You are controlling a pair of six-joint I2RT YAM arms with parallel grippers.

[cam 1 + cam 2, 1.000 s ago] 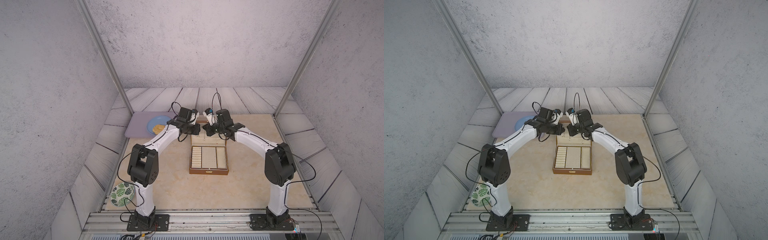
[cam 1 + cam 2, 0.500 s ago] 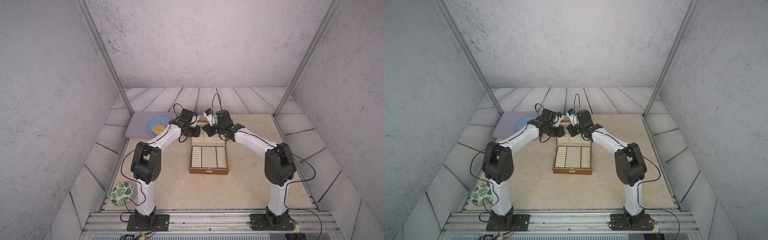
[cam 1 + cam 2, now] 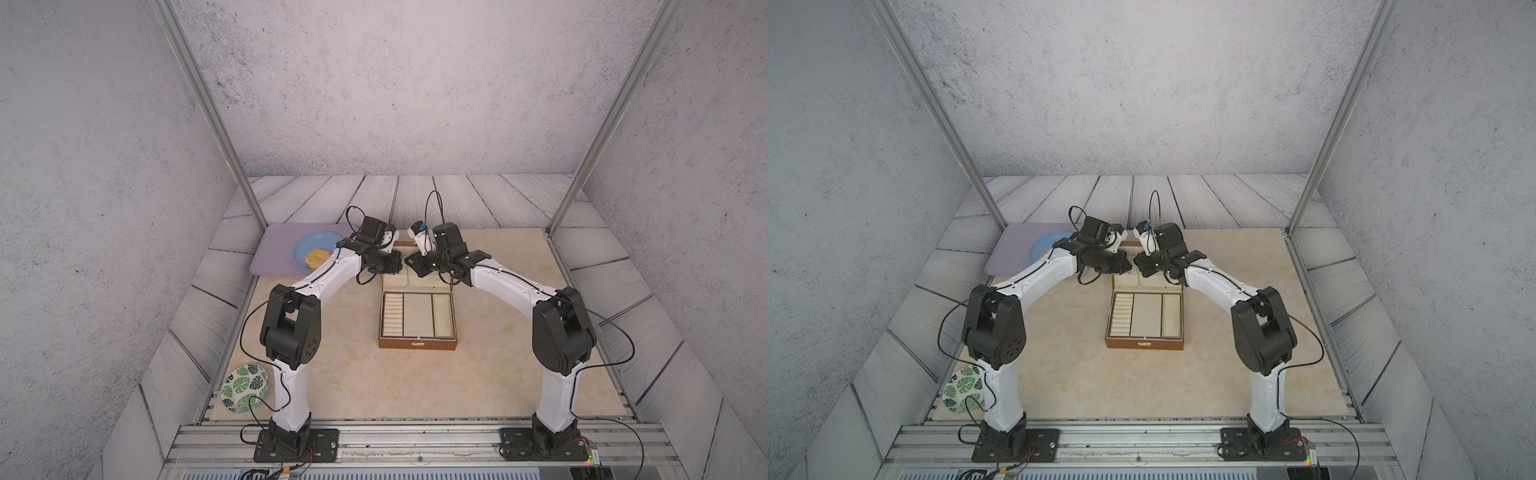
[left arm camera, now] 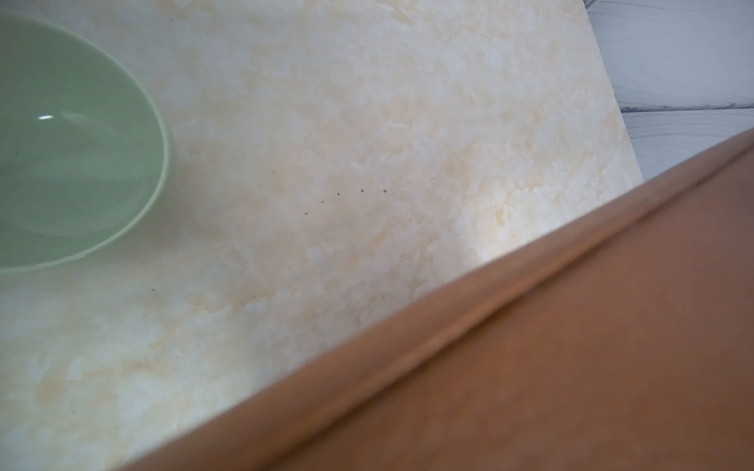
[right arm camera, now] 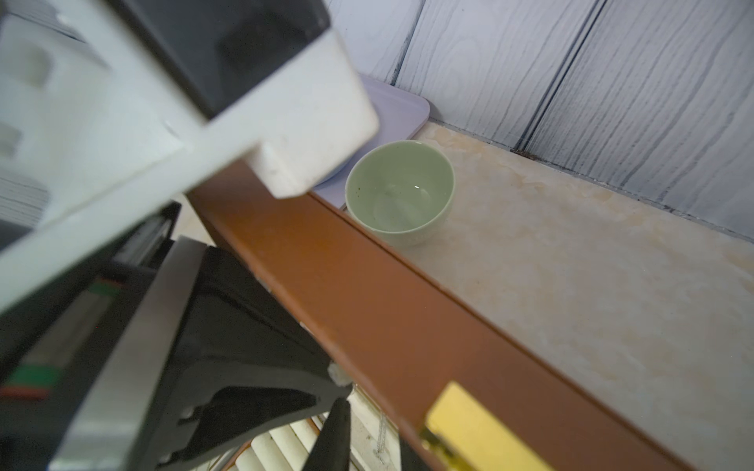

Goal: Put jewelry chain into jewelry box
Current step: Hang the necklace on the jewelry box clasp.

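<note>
A brown, cream-lined rectangular jewelry box (image 3: 417, 344) lies open on the cream marbled surface (image 3: 374, 382), with grey speckled walls (image 3: 395, 83) around it. At its far end the left end effector (image 3: 397, 264) is closed. The right end effector (image 5: 369, 444) has its jaws slightly apart around the thin pale jewelry chain (image 5: 381, 428).

Arms (image 3: 332, 270): white, smooth, curved shells.
Joints (image 3: 291, 328): chunky black housings there.
Cables (image 3: 434, 191): thin black loops.
Bases (image 3: 296, 445): black plates, bolted.
</note>
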